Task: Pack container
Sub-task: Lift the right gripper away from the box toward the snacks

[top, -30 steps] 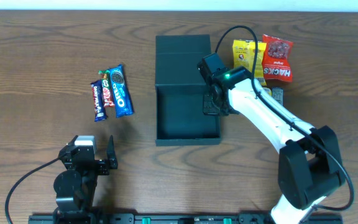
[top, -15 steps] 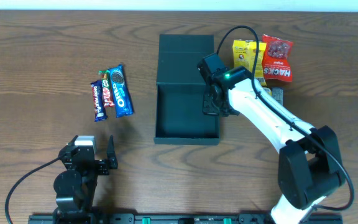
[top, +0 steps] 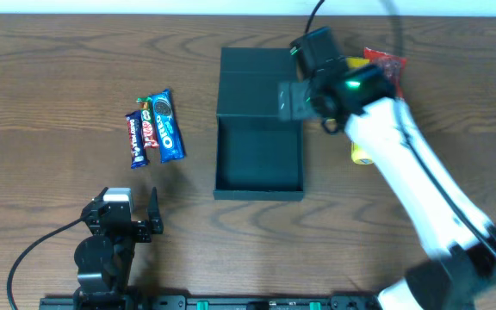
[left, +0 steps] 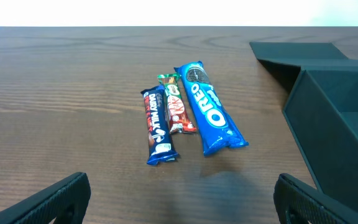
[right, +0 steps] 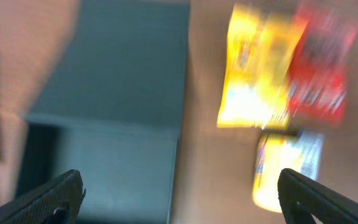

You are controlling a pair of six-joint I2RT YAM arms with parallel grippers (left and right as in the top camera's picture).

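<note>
Your right hand (right: 179,180) hovers released and empty over the dark teal-black rectangular cardboard box (top: 259,164), lid flap (top: 255,71) open, your left hand (left: 182,182) released too, holding nothing.

This looks like a robot lab. A white robot arm (top: 407,168) and a black robot arm (top: 102,254) sit at a brown wooden table (top: 50,77), with a black cable (top: 40,244) trailing.

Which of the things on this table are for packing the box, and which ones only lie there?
For the job: container, Oreo pack, KitKat, Dairy Milk bar, yellow packet, red packet, small yellow pack.
Only lying about: the left arm's cable; no other stray item shows.
</note>
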